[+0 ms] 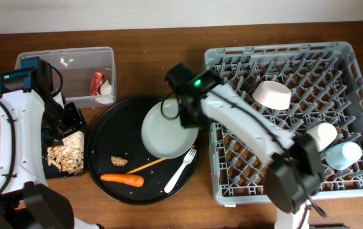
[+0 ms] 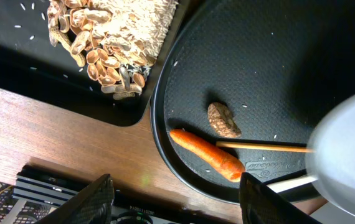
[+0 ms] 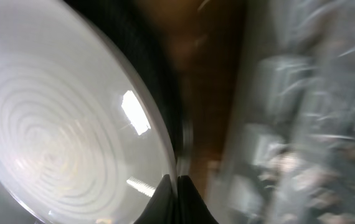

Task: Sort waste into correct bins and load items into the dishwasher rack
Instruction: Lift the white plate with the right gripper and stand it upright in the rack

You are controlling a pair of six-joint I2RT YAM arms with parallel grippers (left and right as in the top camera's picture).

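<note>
My right gripper (image 1: 191,121) is shut on the rim of the white round plate (image 1: 167,130), which is over the large round black tray (image 1: 105,172); the wrist view shows the plate (image 3: 59,130) pinched between the fingers (image 3: 177,183). On the tray lie the orange carrot (image 1: 123,179), a food scrap (image 1: 118,161), the wooden chopstick (image 1: 148,165) and the white fork (image 1: 181,168). My left gripper (image 2: 174,199) is open and empty above the edge of the shallow black tray. The shallow black tray (image 1: 64,166) holds beige scraps (image 1: 67,156). The clear tub (image 1: 67,60) holds the red wrapper (image 1: 97,83) and the tissue (image 1: 105,98).
The grey dishwasher rack (image 1: 283,57) fills the right side and holds the cream bowl (image 1: 272,94) and two cups (image 1: 321,135) (image 1: 345,154). The left arm (image 1: 16,127) reaches over the shallow tray.
</note>
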